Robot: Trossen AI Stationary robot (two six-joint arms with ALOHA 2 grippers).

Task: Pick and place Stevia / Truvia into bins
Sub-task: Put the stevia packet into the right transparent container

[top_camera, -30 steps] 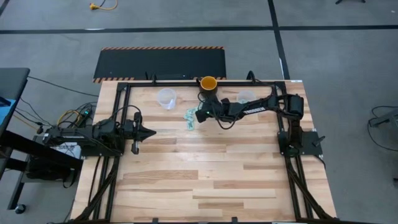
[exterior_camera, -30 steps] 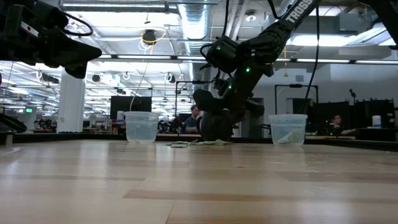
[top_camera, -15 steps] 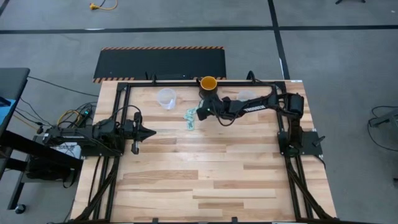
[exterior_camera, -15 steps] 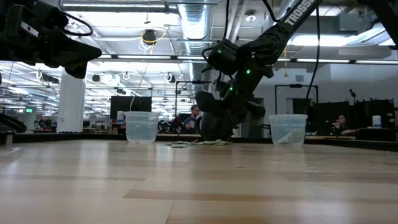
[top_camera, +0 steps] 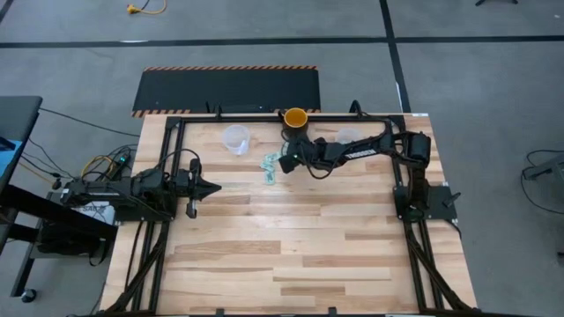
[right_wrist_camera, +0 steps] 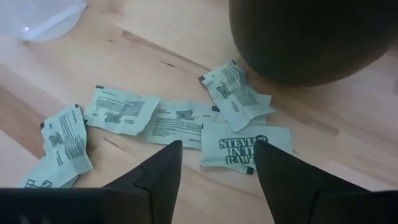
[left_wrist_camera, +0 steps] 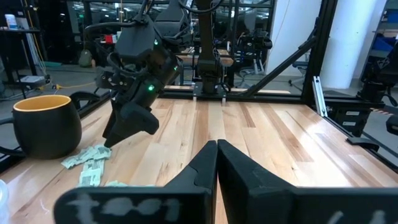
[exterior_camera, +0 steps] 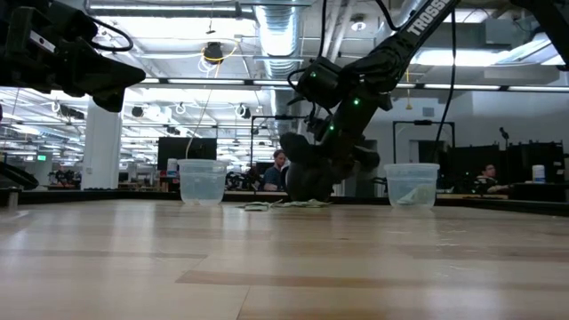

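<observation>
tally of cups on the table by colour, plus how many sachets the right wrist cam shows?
Clear cups: 2, left one, right one
Yellow-orange cup with dark outside: 1
Cups total: 3
Green sachets: about 6 in the right wrist view; some overlap or are cut off by the frame edge, so the count is approximate.

Green sachets (right_wrist_camera: 186, 121) flat between clear cups (top_camera: 236, 138)

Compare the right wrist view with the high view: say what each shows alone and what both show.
Right wrist only: print on the sachets, and the open right pincer just above them, holding nothing.
High only: the left pincer, shut, waiting at the table's left, and both clear cups.
Both: the sachet pile beside the yellow-orange cup.
</observation>
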